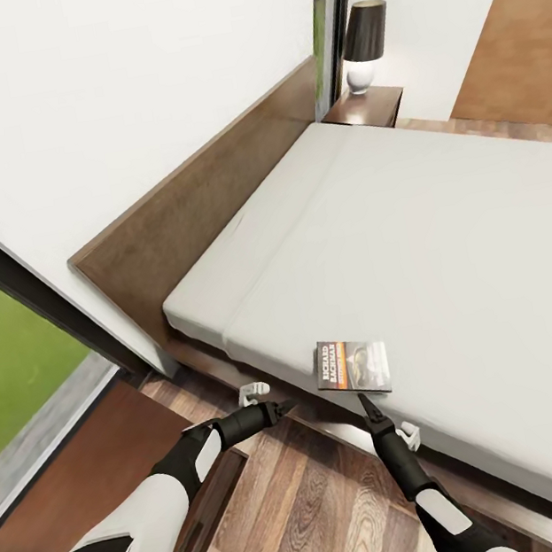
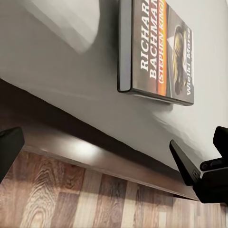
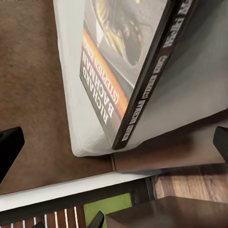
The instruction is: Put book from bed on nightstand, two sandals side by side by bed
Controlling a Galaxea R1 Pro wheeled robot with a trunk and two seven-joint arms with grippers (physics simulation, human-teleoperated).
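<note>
Reaching toward the book (image 1: 352,366) where it lay flat near the bed's (image 1: 446,220) near edge, I kept my right gripper (image 1: 366,401) spread and empty just short of its lower edge — my left gripper (image 1: 283,408) parted too, idling beside the frame.

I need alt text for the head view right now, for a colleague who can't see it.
The book lies flat near the bed's near edge, untouched, with the right pincer just short of it and the left pincer over the floor beside the frame. A lamp stands on the far nightstand.
</note>
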